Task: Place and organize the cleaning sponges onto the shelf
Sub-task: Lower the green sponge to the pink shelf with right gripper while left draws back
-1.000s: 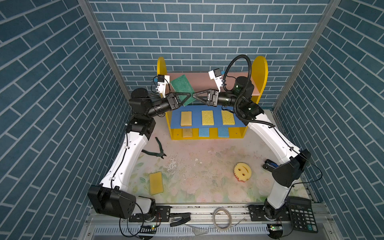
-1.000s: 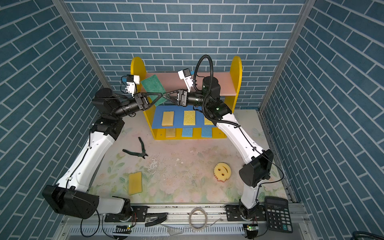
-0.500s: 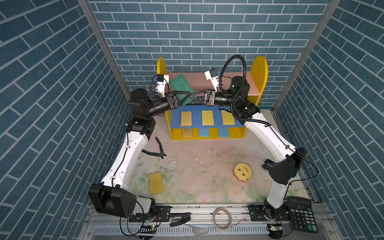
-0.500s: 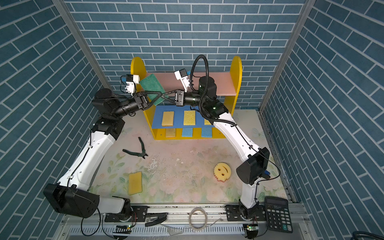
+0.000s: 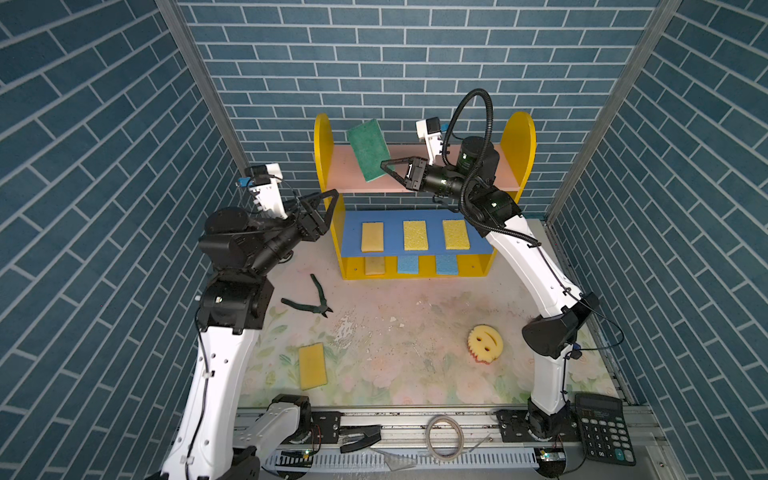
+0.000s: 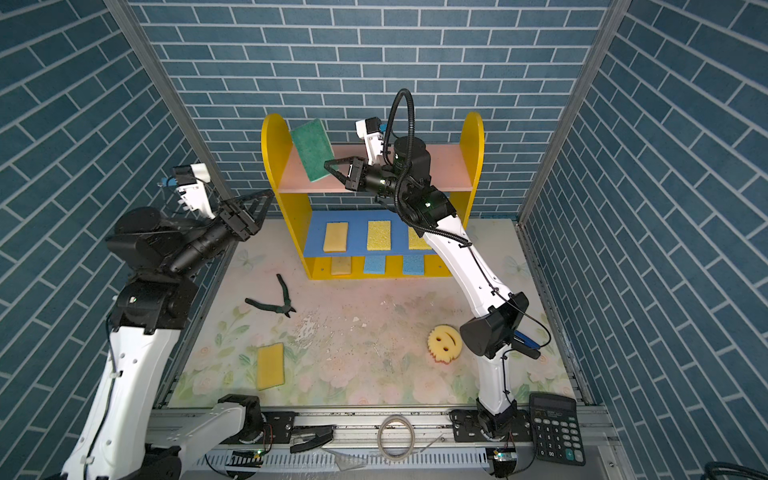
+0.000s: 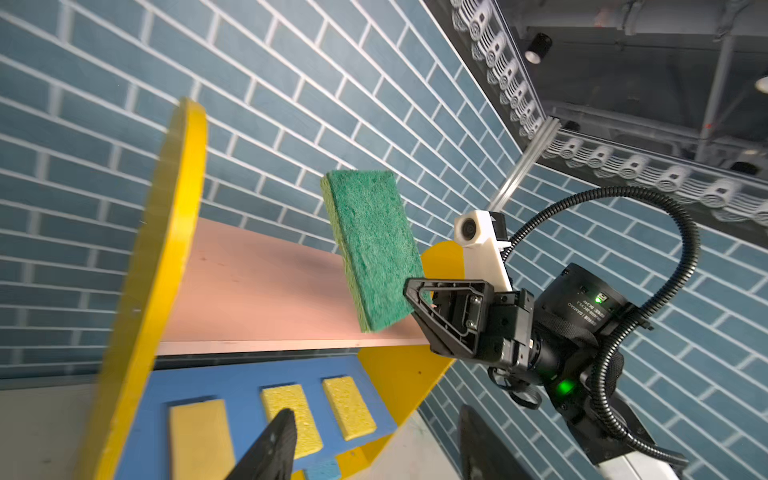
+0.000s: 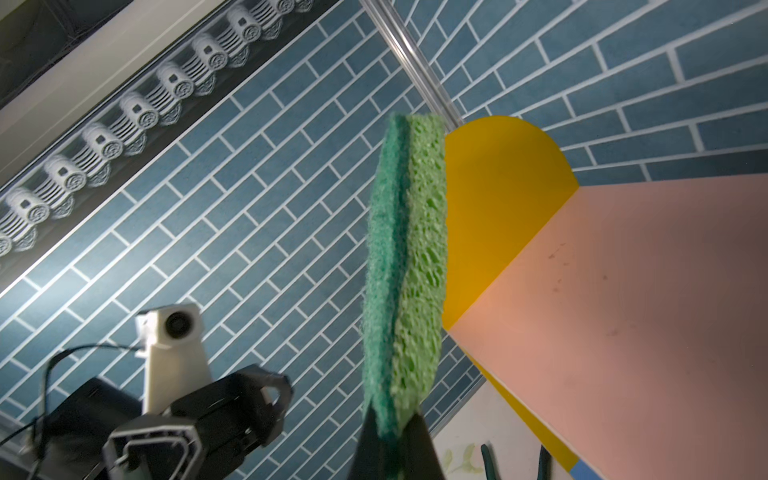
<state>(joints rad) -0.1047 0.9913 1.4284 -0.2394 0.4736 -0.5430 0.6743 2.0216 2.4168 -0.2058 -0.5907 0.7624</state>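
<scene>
The dark green-topped sponge (image 5: 368, 149) (image 6: 311, 149) stands on edge, tilted, above the left part of the shelf's pink top board (image 5: 340, 174). My right gripper (image 5: 384, 164) (image 8: 392, 419) is shut on its lower corner. My left gripper (image 5: 330, 205) (image 7: 376, 415) hangs open and empty, left of the shelf's yellow side. Three yellow sponges (image 5: 415, 235) lie on the blue middle board. One tan sponge (image 5: 375, 264) and two light blue sponges (image 5: 407, 264) lie on the yellow base. A yellow rectangle sponge (image 5: 312, 365) and the round smiley sponge (image 5: 485, 343) lie on the table.
Dark green pliers (image 5: 309, 299) lie on the table in front of the shelf's left side. A black calculator (image 5: 604, 428) and a coiled cable (image 5: 444, 436) rest on the front rail. Brick-pattern walls close in on three sides.
My right gripper shut on the green sponge. My left gripper opened, let it go and drew back to the left. The sponge rose and stands more upright.
</scene>
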